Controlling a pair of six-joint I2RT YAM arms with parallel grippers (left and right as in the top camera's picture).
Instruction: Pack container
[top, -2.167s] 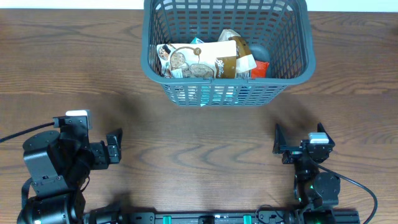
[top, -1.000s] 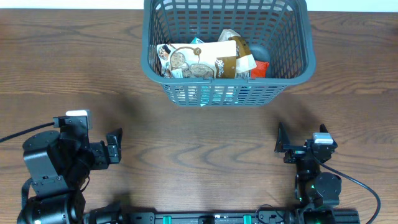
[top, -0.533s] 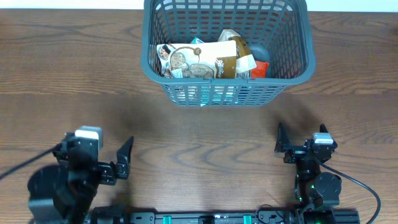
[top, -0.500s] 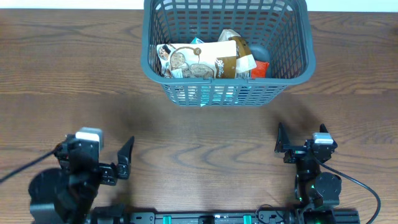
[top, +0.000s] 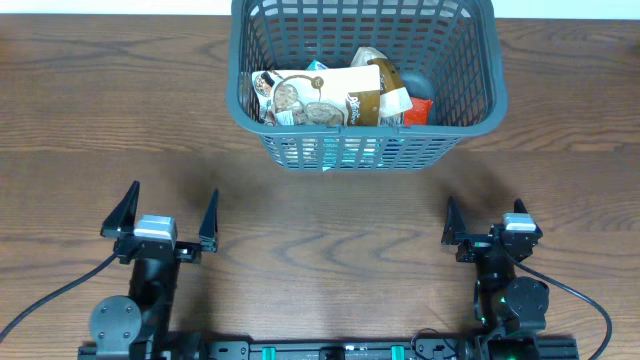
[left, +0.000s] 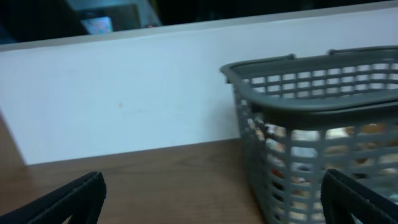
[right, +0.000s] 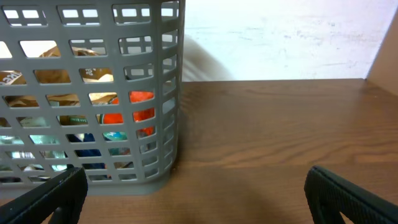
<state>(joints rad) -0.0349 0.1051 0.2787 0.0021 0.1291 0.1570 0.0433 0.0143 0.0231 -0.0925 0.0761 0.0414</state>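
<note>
while both jaws gape, container (top: 362, 152) well ahead.

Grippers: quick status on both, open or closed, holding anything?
Left gripper: open, holding nothing.
Right gripper: open, holding nothing.
</note>
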